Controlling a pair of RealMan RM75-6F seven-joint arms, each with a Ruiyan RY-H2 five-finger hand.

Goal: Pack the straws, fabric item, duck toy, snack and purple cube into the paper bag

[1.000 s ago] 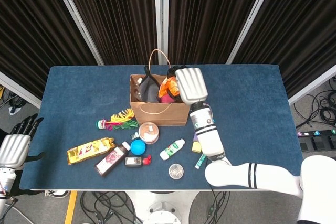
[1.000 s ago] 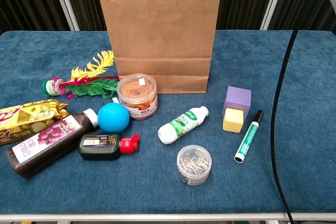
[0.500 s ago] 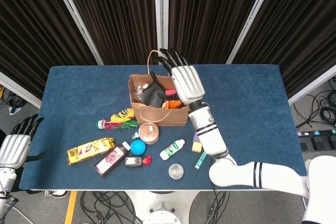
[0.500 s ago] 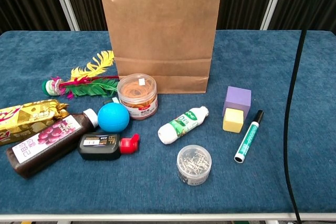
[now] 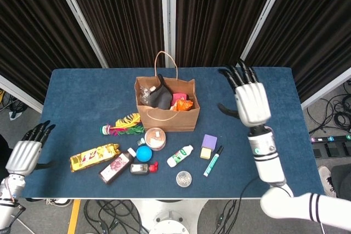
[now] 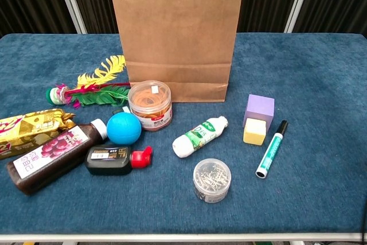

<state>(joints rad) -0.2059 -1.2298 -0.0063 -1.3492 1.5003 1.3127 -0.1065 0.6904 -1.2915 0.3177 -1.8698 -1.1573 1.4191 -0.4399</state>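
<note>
Right hand: your right hand [image 5: 252, 102] is hovering above the table [image 5: 82, 91] to the right of the paper bag [image 5: 166, 119], fingers spread apart and holding nothing.
Left hand: your left hand [image 5: 24, 154] is hanging off the table's left edge, fingers extended and slightly apart, gripping nothing.
Paper bag: it is standing upright near the table's middle; from the head view you are seeing a dark fabric item [image 5: 159, 97], a clear wrapped bundle [image 5: 145, 96] and an orange-and-red object [image 5: 182, 102] lying inside it.
Purple cube: the purple cube [image 6: 259, 110] is sitting on the table to the front right of the bag, touching a small yellow block [image 6: 254, 131].
Snack: the gold-wrapped snack [image 6: 28, 130] is lying at the left, beside a dark juice bottle [image 6: 51, 156].
Other items: a green marker [image 6: 271, 148] is lying just right of the yellow block; a white bottle [image 6: 199, 136], a clear tub of clips [image 6: 211, 179], a tub of rubber bands [image 6: 150, 104], a blue ball [image 6: 123, 128] and an ink bottle [image 6: 117, 159] are lying in front of the bag, and a feathered toy is lying to its left.
</note>
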